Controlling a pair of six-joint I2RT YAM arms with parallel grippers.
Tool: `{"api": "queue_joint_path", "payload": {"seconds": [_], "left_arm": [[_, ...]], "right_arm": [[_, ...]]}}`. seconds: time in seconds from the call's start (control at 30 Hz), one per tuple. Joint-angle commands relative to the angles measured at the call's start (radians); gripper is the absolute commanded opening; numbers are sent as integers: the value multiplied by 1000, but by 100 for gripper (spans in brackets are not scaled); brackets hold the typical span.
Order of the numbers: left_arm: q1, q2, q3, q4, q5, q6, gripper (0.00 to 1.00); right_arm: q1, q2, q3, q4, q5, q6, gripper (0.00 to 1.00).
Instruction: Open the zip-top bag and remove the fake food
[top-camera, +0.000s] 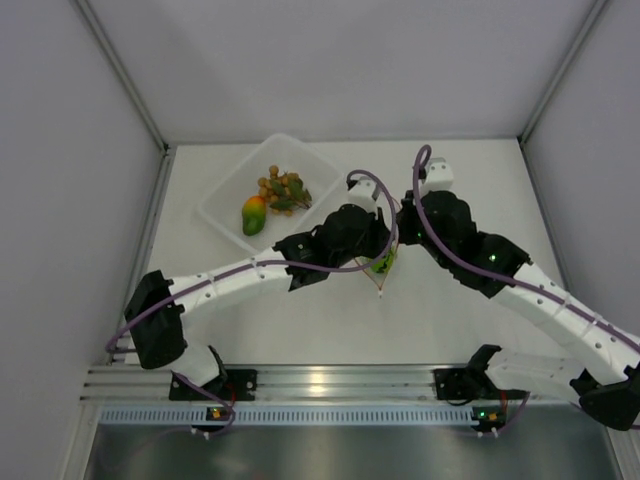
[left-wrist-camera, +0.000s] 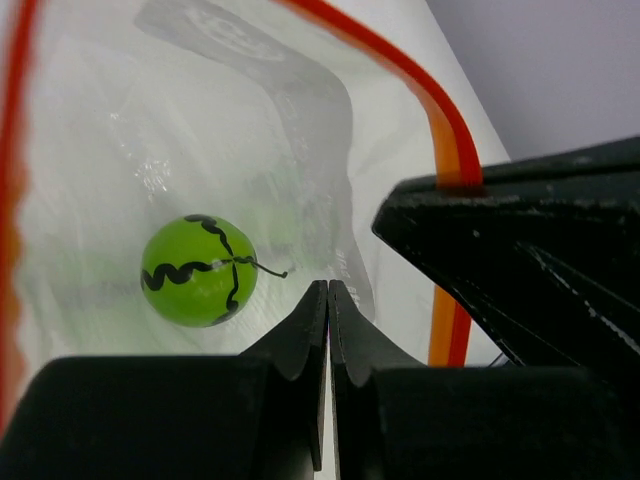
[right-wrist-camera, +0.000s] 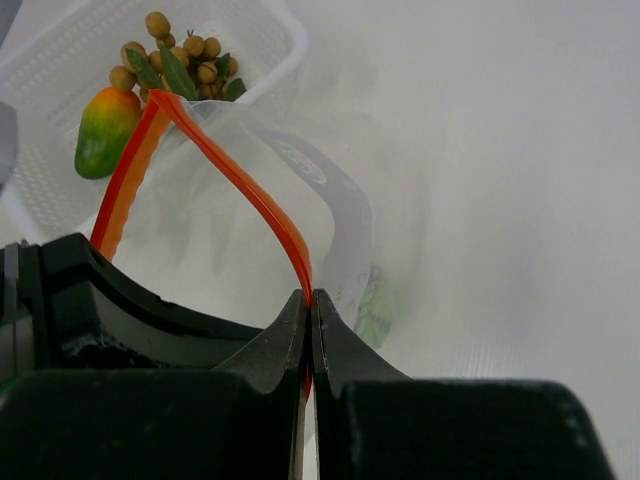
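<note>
The zip-top bag hangs between both grippers above the table's middle, its red-orange strip pulled into an open loop. My left gripper is shut on nothing, its tips in the open mouth. My right gripper is shut on the strip on one side. The green ball with dark marks lies inside the bag; it also shows in the top view. The mango shape and the tan-brown ball cluster with leaves lie in the clear tray, outside the bag.
The rigid clear tray stands at the back left, close behind the left arm's wrist. White walls close in the table on the left, back and right. An aluminium rail with both arm bases runs along the near edge.
</note>
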Motion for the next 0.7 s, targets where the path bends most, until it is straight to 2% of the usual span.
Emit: {"api": "queue_joint_path", "payload": {"seconds": [0.0,0.1,0.27,0.67], "left_arm": [[-29,6,-13,82,-82,43,4],[-43,19,-41,128,-59,69,0],[-62,27,-105,185,-37,98,0],[-63,102,-164,185,46,182,0]], "right_arm": [[10,-34,-19,93,41,33,0],[4,-43,-26,106,54,37,0],[-17,-60,-23,121,54,36,0],[-50,-97,-60,158,28,25,0]]}}
